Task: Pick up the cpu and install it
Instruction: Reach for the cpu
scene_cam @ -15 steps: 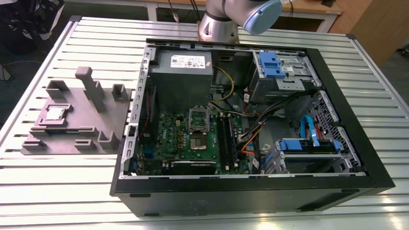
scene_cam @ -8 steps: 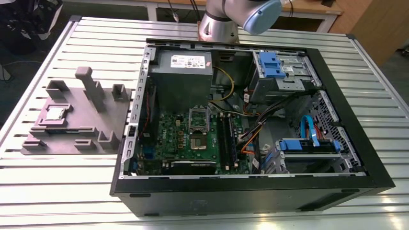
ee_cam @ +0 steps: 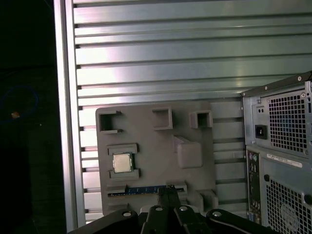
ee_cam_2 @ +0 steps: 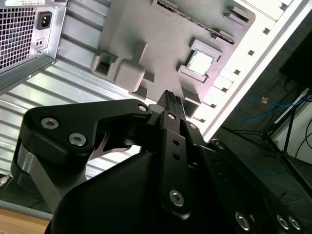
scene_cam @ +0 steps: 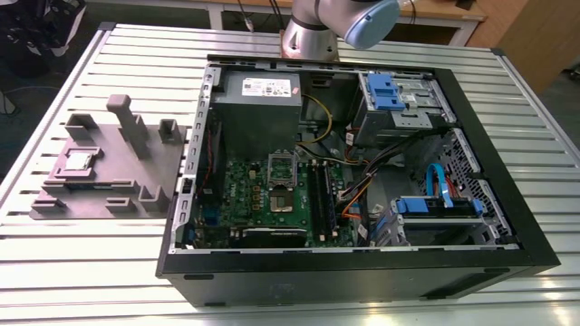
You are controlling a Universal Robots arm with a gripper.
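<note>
Facing the grey tray (ee_cam: 146,141), gripper (ee_cam: 168,191) is held clenched on nothing, cpu (ee_cam: 123,163) is seated in a tray recess ahead of it, untouched, computer case (ee_cam: 282,161) alongside.

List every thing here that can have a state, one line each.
computer case, on its side on the table, side panel off
tray, flat on the table beside the case
cpu, lying flat in a tray pocket, not gripped
socket frame, looks flipped open
hand, over the tray's edge, apart from the cpu
</note>
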